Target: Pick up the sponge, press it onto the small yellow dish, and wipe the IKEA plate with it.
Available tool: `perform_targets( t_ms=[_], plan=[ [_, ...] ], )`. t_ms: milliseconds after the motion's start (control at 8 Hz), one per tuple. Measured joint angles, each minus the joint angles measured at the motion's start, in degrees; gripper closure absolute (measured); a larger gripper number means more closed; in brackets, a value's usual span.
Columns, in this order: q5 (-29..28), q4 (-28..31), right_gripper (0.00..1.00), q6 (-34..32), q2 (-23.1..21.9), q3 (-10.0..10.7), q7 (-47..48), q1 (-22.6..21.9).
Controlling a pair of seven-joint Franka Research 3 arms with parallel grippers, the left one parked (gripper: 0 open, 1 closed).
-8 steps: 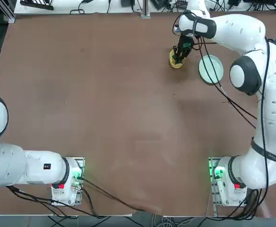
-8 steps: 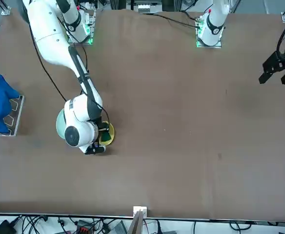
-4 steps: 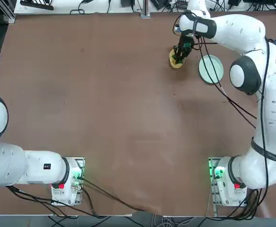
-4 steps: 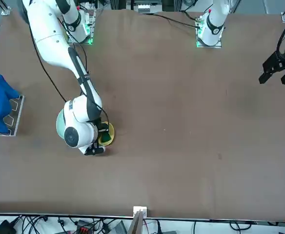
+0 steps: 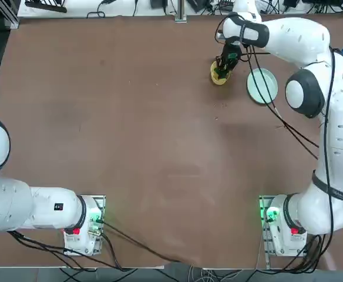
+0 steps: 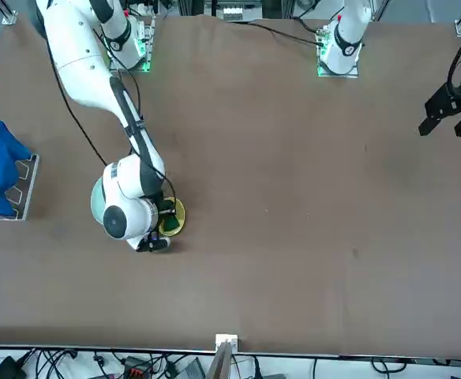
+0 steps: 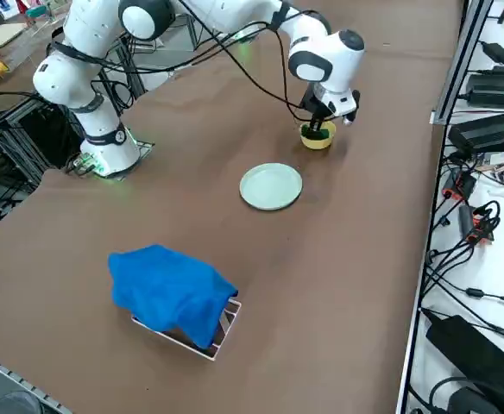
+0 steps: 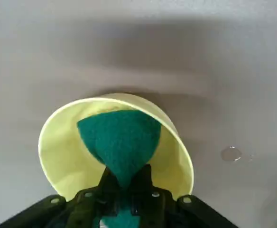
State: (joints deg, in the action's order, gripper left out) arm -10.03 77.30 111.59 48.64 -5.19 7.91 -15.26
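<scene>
My right gripper [image 5: 221, 73] is down over the small yellow dish [image 5: 216, 78] at the far side of the table, shut on the sponge [image 8: 121, 141]. In the wrist view the sponge's green face fills the middle of the small yellow dish [image 8: 62, 152], pinched between the dark fingers [image 8: 150, 192]. The sponge [image 7: 318, 132] shows as a green patch inside the dish [image 7: 316, 142] in the right side view. The pale mint IKEA plate [image 5: 262, 86] lies flat and bare just beside the dish, toward the robot's right; the IKEA plate [image 7: 271, 186] is untouched. In the front view the dish [image 6: 175, 219] peeks out beside the wrist.
A blue cloth [image 7: 170, 289] lies over a small stand near the table's right edge. Cables run along the arm above the plate. A small shiny spot [image 8: 231, 153] marks the table next to the dish.
The gripper with the sponge has shifted very slightly over the yellow dish; otherwise nothing has visibly moved.
</scene>
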Motion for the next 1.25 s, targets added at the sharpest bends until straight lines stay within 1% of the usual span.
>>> perform_targets(
  t_ms=[250,375,500,750,875,1000,1125,1250],
  plan=[
    [0.0,-0.8,0.89,-1.4,-0.4,-0.2,0.0,-0.1],
    [0.0,-1.5,0.89,-3.5,-1.2,-0.3,0.0,-0.2],
    [0.0,-1.9,0.89,-5.9,-2.9,-0.4,0.0,-0.2],
    [0.0,-2.1,0.89,-11.8,-7.5,-0.3,0.3,-0.2],
    [0.1,-1.8,0.89,-13.6,-9.8,-0.1,0.4,-0.1],
    [0.8,-0.5,0.89,-14.0,-12.3,0.6,0.4,-0.1],
    [2.3,2.2,0.89,-13.2,-15.0,1.9,0.4,0.0],
    [3.7,6.6,0.89,-10.1,-18.1,3.3,0.1,0.4]
  ],
)
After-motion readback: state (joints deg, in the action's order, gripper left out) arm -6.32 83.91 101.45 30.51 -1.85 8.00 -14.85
